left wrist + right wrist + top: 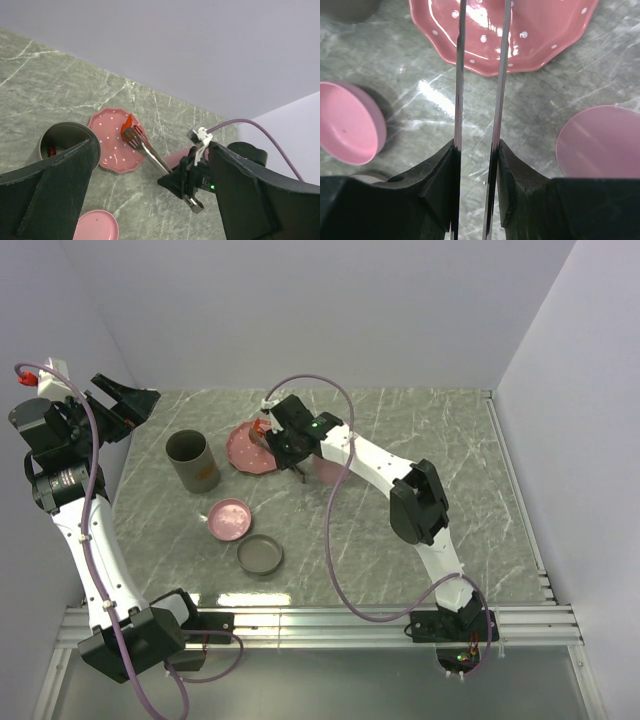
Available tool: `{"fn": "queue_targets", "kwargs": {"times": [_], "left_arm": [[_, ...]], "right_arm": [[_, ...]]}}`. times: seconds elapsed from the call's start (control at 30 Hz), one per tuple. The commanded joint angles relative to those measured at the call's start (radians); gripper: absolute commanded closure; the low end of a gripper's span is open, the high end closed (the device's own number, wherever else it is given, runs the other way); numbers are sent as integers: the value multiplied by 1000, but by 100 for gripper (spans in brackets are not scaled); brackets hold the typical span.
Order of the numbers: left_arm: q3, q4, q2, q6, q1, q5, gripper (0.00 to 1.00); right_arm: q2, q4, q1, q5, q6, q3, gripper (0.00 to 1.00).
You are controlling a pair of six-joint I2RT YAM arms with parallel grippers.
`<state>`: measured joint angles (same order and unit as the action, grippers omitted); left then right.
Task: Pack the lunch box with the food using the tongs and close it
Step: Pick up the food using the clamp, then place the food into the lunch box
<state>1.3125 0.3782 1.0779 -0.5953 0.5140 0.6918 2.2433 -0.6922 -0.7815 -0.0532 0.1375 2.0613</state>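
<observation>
Worktop (420,430) walled at left, rear and right; open room across its right half. The tongs (459,75), slim and silvery, reach over the pink dotted plate (243,450), tips pinching a red-orange strip (128,121). The grey lunch box (192,460) stands just beside the plate. The right jaws are clamped on the tongs, arm stretched leftward. The left jaws stand wide apart, raised by the left wall.

Looks like a robotics lab cell: plain white panels (330,310) beyond the jaws, marble-print tabletop (470,460) beneath them, aluminium rail (320,625) behind, purple cable (329,540) looped.
</observation>
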Motion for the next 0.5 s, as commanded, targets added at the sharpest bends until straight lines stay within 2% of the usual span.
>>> {"fn": "queue_targets", "kwargs": {"times": [0.0,0.47], "left_arm": [[-4,-38,-16,0,4,18,1],[-13,-56,-15,-8,4,28,1]], "right_arm": [[-103,39,-2,-8,7,-12,63],[-289,62,-16,-36,13,-107,64]]}}
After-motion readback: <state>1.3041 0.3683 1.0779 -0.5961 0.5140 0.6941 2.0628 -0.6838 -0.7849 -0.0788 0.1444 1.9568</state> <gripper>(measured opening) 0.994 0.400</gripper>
